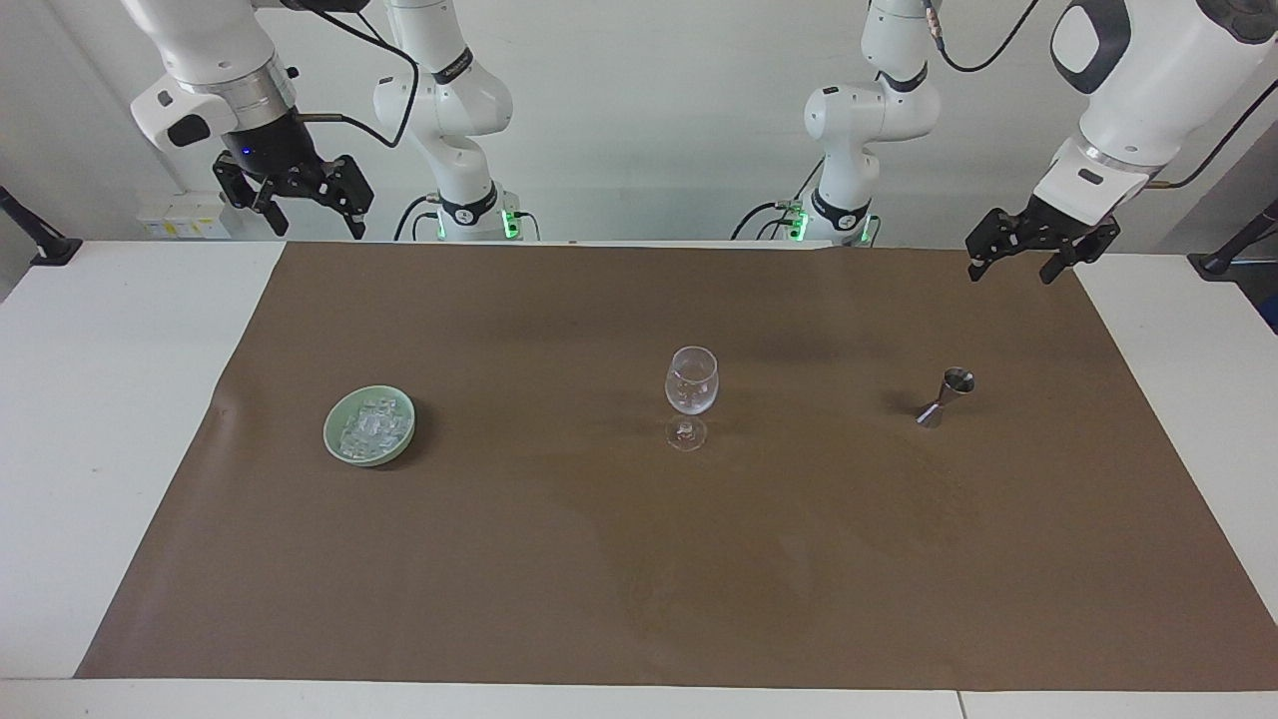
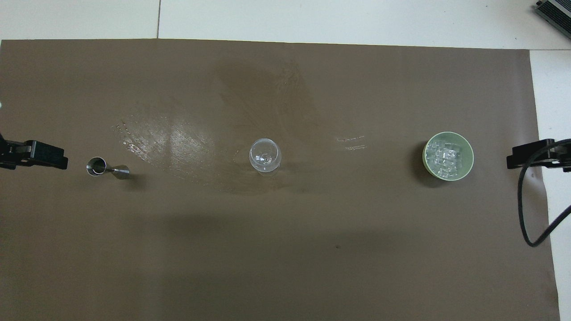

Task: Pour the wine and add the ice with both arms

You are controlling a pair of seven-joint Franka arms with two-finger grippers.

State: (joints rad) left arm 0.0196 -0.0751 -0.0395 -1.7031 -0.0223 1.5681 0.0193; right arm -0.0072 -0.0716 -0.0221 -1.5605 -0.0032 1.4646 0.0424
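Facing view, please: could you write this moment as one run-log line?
left gripper: open, empty, raised near jigger | right gripper: open, empty, raised | glass: upright, empty | ice: in bowl

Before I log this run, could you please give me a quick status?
Left pincer and right pincer open, raised, empty. Ice in green bowl; glass upright; jigger untouched. Nothing in the way.
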